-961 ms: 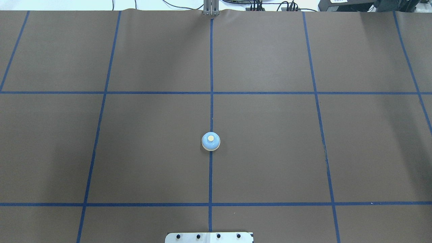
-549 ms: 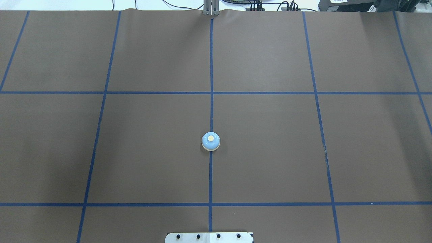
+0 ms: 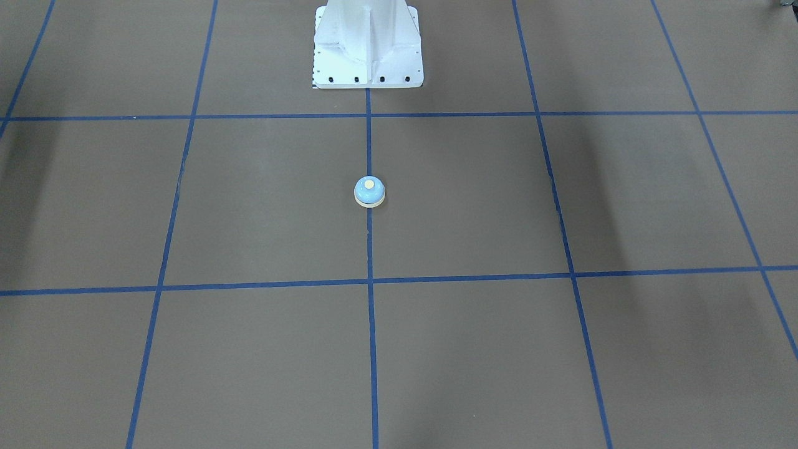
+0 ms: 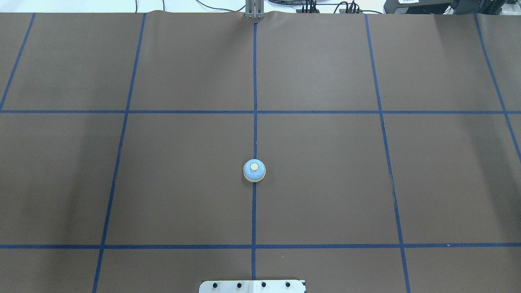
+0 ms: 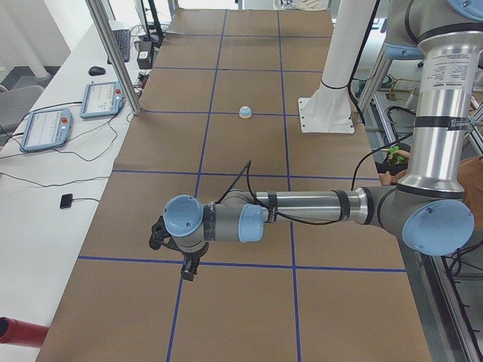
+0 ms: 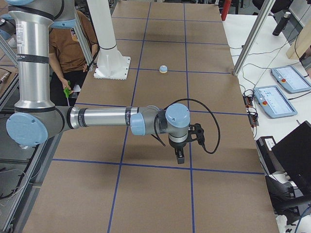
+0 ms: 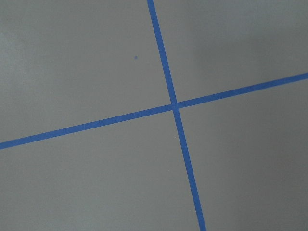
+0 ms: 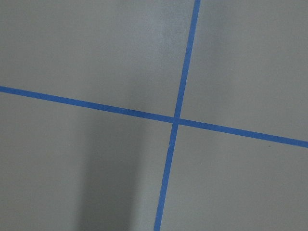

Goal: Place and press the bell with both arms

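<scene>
The bell (image 4: pixel 254 170), a small light-blue dome with a cream base and button, stands alone on the centre blue tape line of the brown table; it also shows in the front view (image 3: pixel 369 191) and small in the side views (image 5: pixel 245 112) (image 6: pixel 164 69). Neither arm is near it. The left gripper (image 5: pixel 185 265) hangs over a tape crossing far toward the table's left end. The right gripper (image 6: pixel 179 155) hangs above the mat toward the right end. I cannot tell whether either is open or shut. Both wrist views show only bare mat with crossing tape.
The white mounting pedestal (image 3: pixel 368 43) stands at the near table edge. Metal frame posts (image 5: pixel 113 53) (image 6: pixel 250 36) stand along the far table edge. Teach pendants (image 5: pixel 45 128) (image 6: pixel 279 99) lie beyond it. A person in a brown shirt (image 6: pixel 73 43) stands by the robot.
</scene>
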